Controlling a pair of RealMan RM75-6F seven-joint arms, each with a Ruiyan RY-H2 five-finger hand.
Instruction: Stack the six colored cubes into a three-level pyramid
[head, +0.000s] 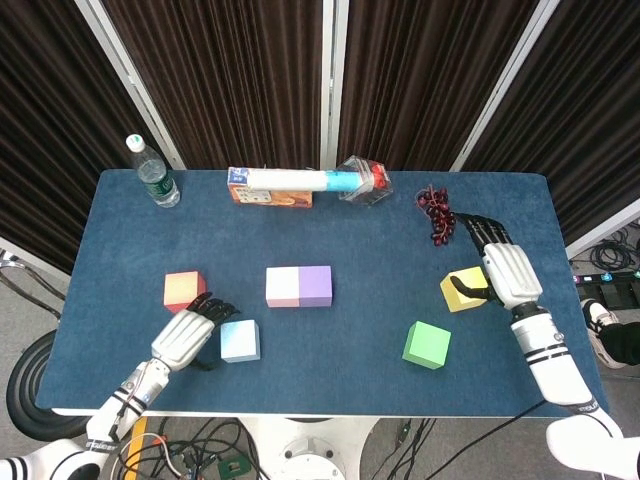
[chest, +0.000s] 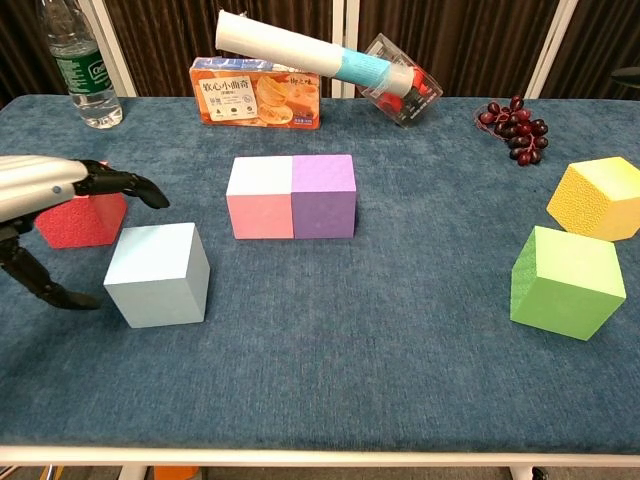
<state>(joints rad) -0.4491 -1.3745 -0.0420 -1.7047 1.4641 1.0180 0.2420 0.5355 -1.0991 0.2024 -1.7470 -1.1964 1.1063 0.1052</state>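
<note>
Pink cube (head: 283, 286) and purple cube (head: 315, 285) stand touching side by side mid-table. A red cube (head: 183, 290) sits to their left, with a light blue cube (head: 240, 340) in front of it. My left hand (head: 185, 338) hovers just left of the light blue cube (chest: 158, 273), fingers (chest: 120, 184) spread above it and thumb low, holding nothing. On the right are a yellow cube (head: 460, 290) and a green cube (head: 427, 345). My right hand (head: 505, 272) is spread open over the yellow cube's right side, gripping nothing.
Along the far edge stand a water bottle (head: 153, 172), an orange cracker box (head: 268, 195) with a white-and-blue tube (head: 300, 180) lying on it, a clear container (head: 365, 180) and a bunch of dark grapes (head: 437, 212).
</note>
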